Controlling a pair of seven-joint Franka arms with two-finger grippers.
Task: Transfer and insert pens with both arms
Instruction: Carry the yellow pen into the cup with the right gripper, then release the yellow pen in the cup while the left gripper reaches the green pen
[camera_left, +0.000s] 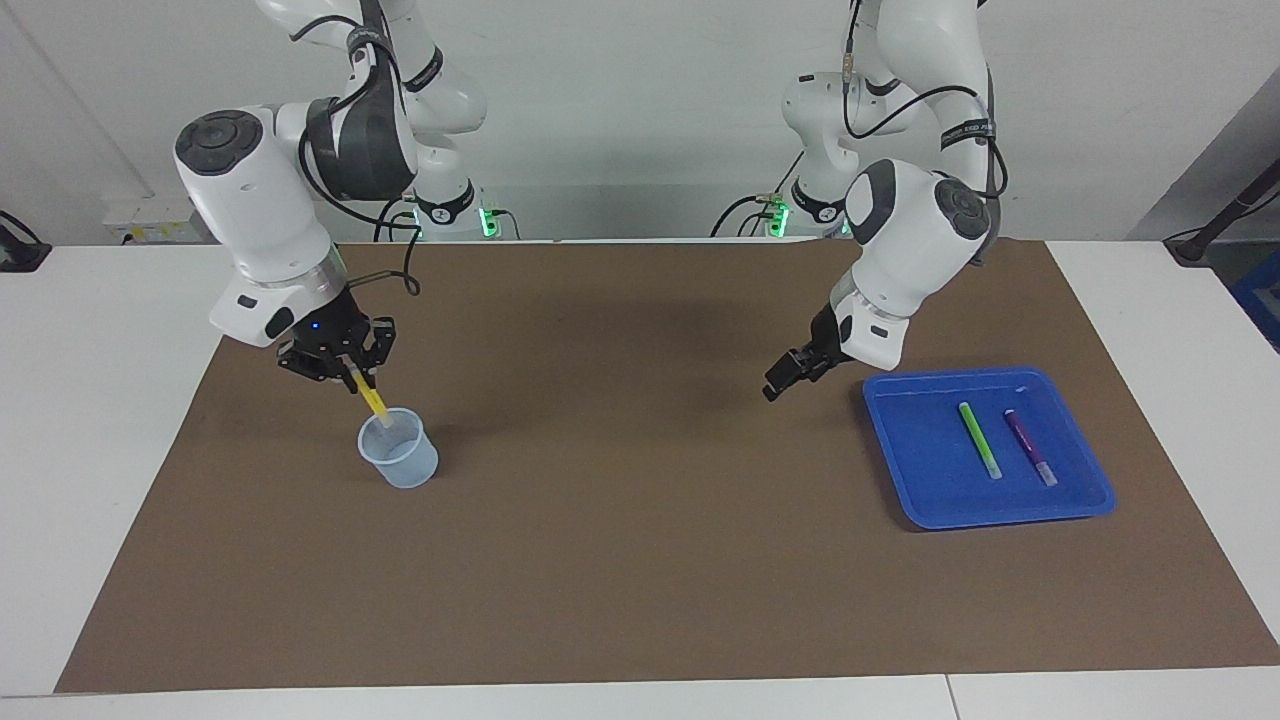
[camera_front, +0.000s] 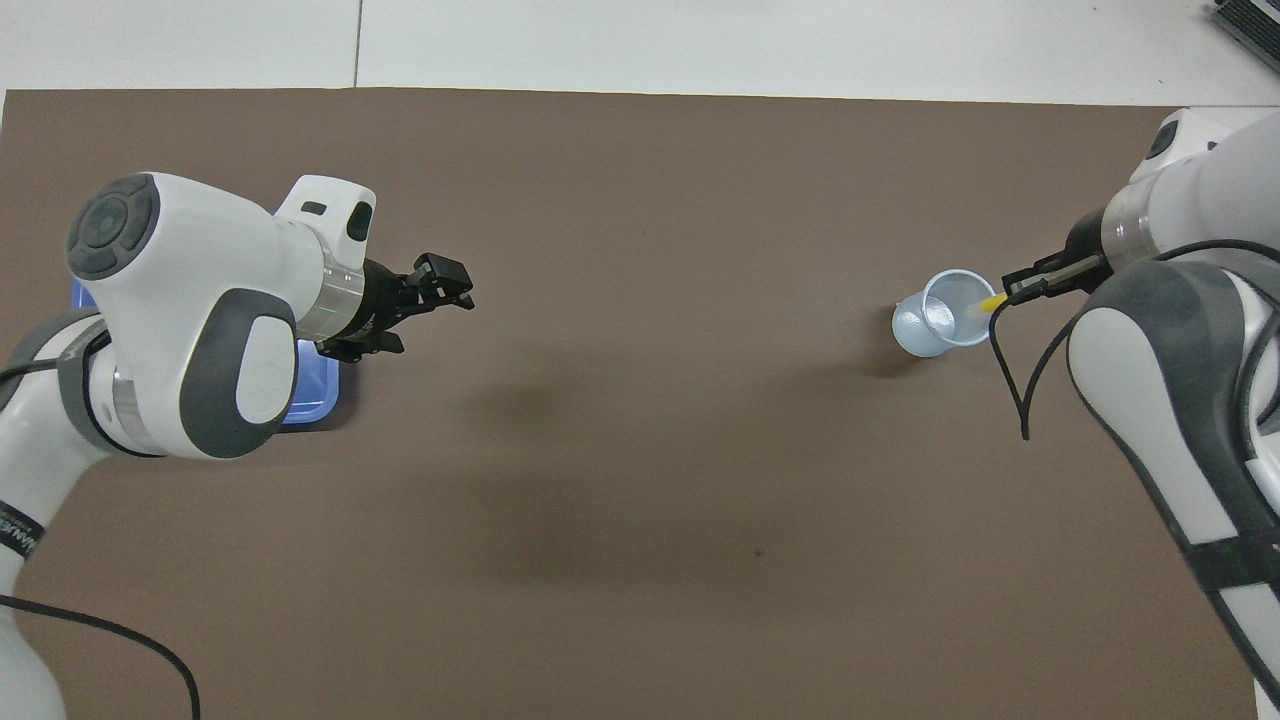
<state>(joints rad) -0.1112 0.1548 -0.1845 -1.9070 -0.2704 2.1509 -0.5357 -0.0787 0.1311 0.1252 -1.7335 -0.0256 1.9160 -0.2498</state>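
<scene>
**Dropping the yellow pen into the cup**

Hovering over the pale cup (camera_left: 398, 449), the right gripper (camera_left: 352, 370) is clamped on the yellow pen (camera_left: 372, 399), whose whitish tip is tilted just inside the rim. Insertion is the step in hand; the next move likely calls for letting go so the pen falls in without tipping the light cup. Over at the left arm's end, the left gripper (camera_left: 787, 375) hangs with fingers spread and empty beside the blue tray (camera_left: 900, 440), where the green pen (camera_left: 979, 439) and purple pen (camera_left: 1029, 446) lie side by side, apart. A brown mat (camera_left: 640, 560) covers the white table (camera_left: 100, 400); a plain pale wall (camera_left: 650, 100) rises at the robots' backs.
</scene>
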